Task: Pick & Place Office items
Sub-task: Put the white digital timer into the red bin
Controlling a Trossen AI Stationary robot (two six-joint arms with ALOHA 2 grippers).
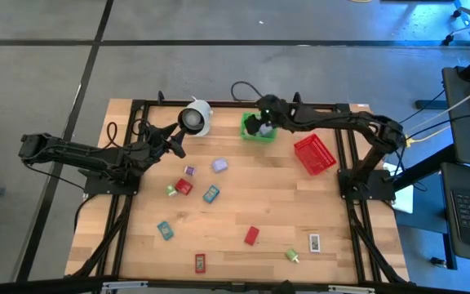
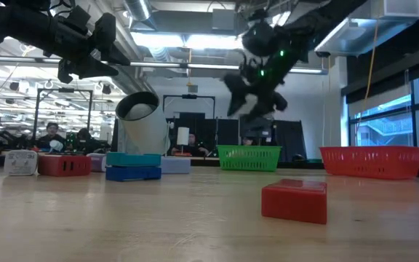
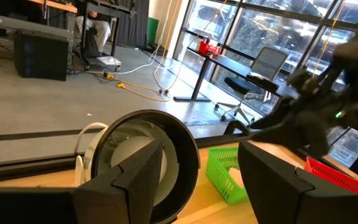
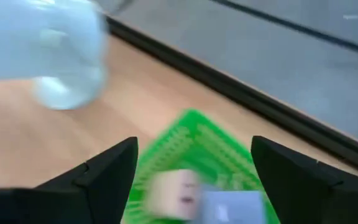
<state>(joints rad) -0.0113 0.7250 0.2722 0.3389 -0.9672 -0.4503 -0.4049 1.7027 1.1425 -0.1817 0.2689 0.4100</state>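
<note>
Right gripper (image 4: 191, 171), jaws wide and empty, hangs over the green basket (image 1: 258, 129) at the table's twelve o'clock, two small pieces (image 4: 174, 190) inside. Left gripper (image 1: 172, 140), part-open and empty, sits by the white canister (image 1: 196, 118); a swing there could knock it over.

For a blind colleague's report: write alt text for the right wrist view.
The right tool, open, hangs over a green basket holding two small pieces, one pale and one bluish. The basket sits on a wooden table near its dark far edge, with a white canister off to one side.
</note>
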